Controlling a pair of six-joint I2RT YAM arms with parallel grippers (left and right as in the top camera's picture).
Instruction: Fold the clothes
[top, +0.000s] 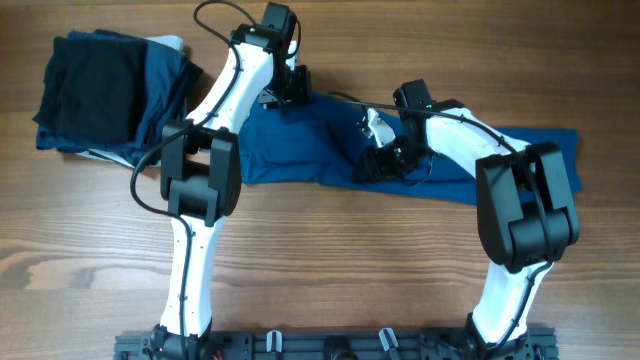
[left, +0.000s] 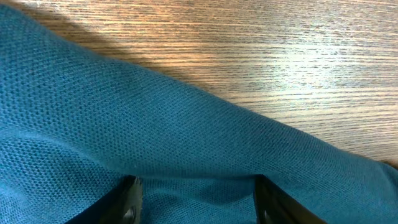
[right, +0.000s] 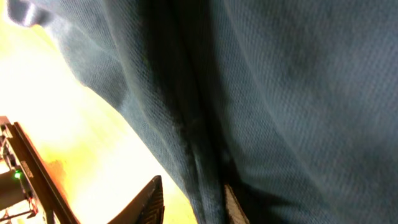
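Clothes (top: 300, 155): blue piqué-knit band, creased, across wood-grain table (top: 330, 270).

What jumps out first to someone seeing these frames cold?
The blue polo shirt, folded into a long band across the middle of the wooden table, with both white arms bent over it. The left gripper sits at its far edge, the right gripper at its centre, fabric between its fingers. A stack of folded dark garments lies far left.

A wood-grain counter (top: 330, 250) carries everything here. The blue polo shirt (top: 300, 150) lies across its middle in a long, rumpled band. At the far left corner sits a pile of folded dark garments (top: 100, 95), apart from the shirt.
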